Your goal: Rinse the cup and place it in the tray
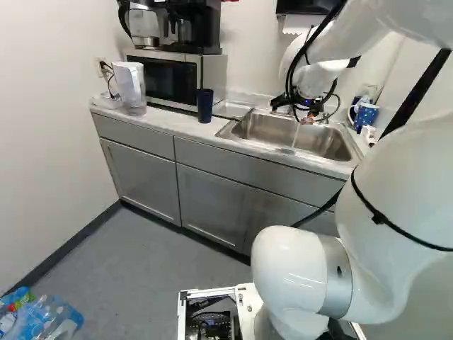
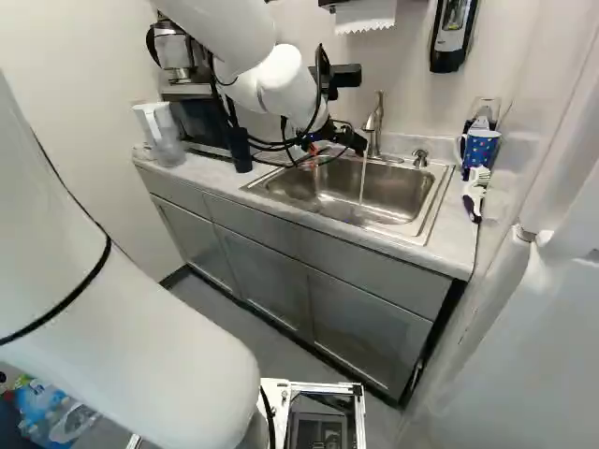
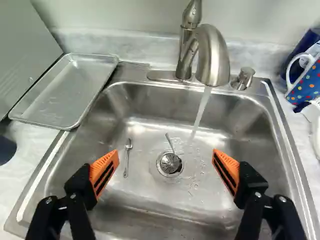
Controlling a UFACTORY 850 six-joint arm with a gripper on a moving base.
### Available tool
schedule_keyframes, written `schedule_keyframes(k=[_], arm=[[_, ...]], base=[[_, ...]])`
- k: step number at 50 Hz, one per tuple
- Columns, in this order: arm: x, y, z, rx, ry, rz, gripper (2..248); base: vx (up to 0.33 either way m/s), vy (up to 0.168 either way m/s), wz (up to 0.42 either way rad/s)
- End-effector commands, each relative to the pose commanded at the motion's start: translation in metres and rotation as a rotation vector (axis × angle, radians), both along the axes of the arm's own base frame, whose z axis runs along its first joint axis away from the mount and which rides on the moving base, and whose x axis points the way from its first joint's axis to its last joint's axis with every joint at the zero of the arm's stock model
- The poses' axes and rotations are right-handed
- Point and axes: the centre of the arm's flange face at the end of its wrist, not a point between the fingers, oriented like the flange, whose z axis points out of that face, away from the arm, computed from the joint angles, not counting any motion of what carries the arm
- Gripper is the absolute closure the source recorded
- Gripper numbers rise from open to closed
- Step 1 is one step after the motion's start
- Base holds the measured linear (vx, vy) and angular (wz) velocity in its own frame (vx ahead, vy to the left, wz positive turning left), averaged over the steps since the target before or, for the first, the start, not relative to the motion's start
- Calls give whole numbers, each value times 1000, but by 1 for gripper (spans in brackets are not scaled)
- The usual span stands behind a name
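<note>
My gripper hangs over the sink. In the wrist view the gripper stands wide open above the basin, nothing between its orange pads. A dark blue cup is upright on the counter between sink and microwave; its dark edge shows at the far left in the wrist view. The metal tray lies on the counter beside the sink and holds nothing. A blue mug with coloured dots stands on the other side. Water runs from the faucet into the basin.
Two small utensils lie in the sink, a fork-like one and another by the drain. A soap pump sits beside the faucet. A white pitcher and the microwave occupy the counter. Bottles lie on the floor.
</note>
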Motion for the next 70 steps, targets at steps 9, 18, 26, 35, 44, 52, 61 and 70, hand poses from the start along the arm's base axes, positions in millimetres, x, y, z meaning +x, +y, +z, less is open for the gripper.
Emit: schedule_keyframes(k=[9, 18, 26, 35, 44, 52, 61, 70], arm=[[-2, 14, 0, 0, -1, 28, 3], [-3, 28, -1, -1, -3, 58, 3], [-4, 41, -1, -1, -4, 85, 3], [-6, 55, -1, -1, -5, 116, 3], [-7, 68, -1, -2, -6, 147, 3], [-8, 81, -2, -2, -7, 175, 3], [-9, 94, -2, -2, -8, 207, 3], [-9, 108, -2, -2, -9, 239, 3]], base=[[0, 0, 0], [0, 0, 0], [0, 0, 0], [0, 0, 0], [0, 0, 0], [0, 0, 0], [0, 0, 0], [0, 0, 0]])
